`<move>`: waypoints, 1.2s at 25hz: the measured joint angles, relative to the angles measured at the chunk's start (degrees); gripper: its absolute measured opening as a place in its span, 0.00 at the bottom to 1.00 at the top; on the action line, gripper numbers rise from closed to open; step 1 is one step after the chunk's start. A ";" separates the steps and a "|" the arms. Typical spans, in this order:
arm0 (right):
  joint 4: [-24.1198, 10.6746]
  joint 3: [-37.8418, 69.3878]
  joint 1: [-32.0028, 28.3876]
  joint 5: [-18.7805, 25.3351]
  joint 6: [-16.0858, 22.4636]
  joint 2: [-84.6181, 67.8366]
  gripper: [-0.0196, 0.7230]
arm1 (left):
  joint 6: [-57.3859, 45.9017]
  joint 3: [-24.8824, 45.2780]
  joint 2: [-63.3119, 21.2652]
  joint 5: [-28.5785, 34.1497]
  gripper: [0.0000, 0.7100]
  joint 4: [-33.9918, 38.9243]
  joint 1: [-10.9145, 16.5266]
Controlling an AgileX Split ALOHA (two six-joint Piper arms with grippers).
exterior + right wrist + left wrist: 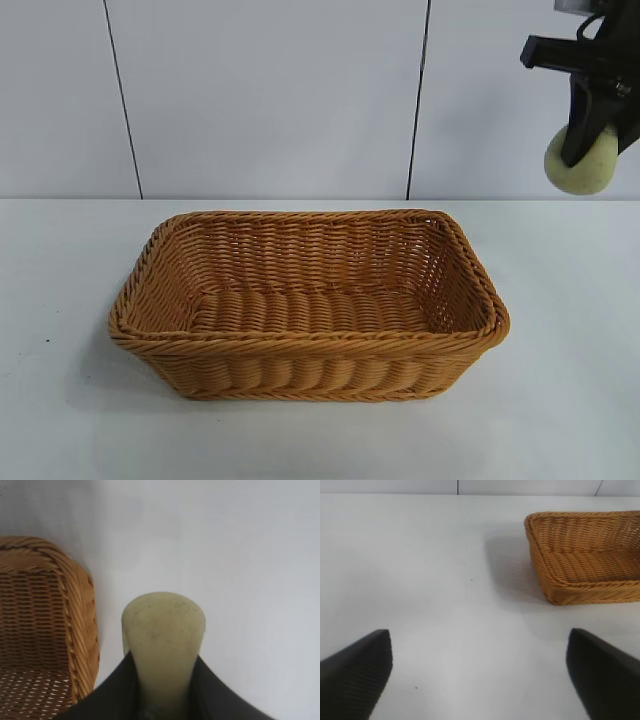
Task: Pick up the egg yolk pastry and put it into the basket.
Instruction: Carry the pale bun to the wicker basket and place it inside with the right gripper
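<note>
The basket [160, 335] is a tan woven wicker one in the middle of the white table, empty inside. My right gripper [583, 160] is high at the upper right of the exterior view, shut on the pale cream-yellow egg yolk pastry [592, 168], which hangs well above the table and to the right of the basket. In the right wrist view the pastry [164, 625] is squeezed between the dark fingers [112, 690], with the basket's rim [75, 605] beside it below. My left gripper [480, 675] is open over bare table, with the basket [560, 585] ahead of it.
White table [560, 400] all around the basket; a white panelled wall [270, 90] stands behind. Nothing else lies on the table.
</note>
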 joint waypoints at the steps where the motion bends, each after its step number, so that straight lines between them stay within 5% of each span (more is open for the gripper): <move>1: 0.00 -0.06 0.00 0.39 -0.05 0.00 0.21 | 0.00 0.00 0.00 0.00 0.98 0.00 0.00; 12: -0.12 -0.10 11.40 -0.62 0.68 0.00 0.21 | 0.00 0.00 0.00 -0.06 0.98 0.00 0.00; 22: 0.14 -0.10 27.49 -6.21 4.81 0.00 0.21 | 0.00 0.00 0.00 -0.06 0.98 0.00 0.00; 30: 0.30 -0.10 31.92 -13.19 7.29 0.31 0.21 | 0.00 0.00 0.00 -0.06 0.98 0.00 0.00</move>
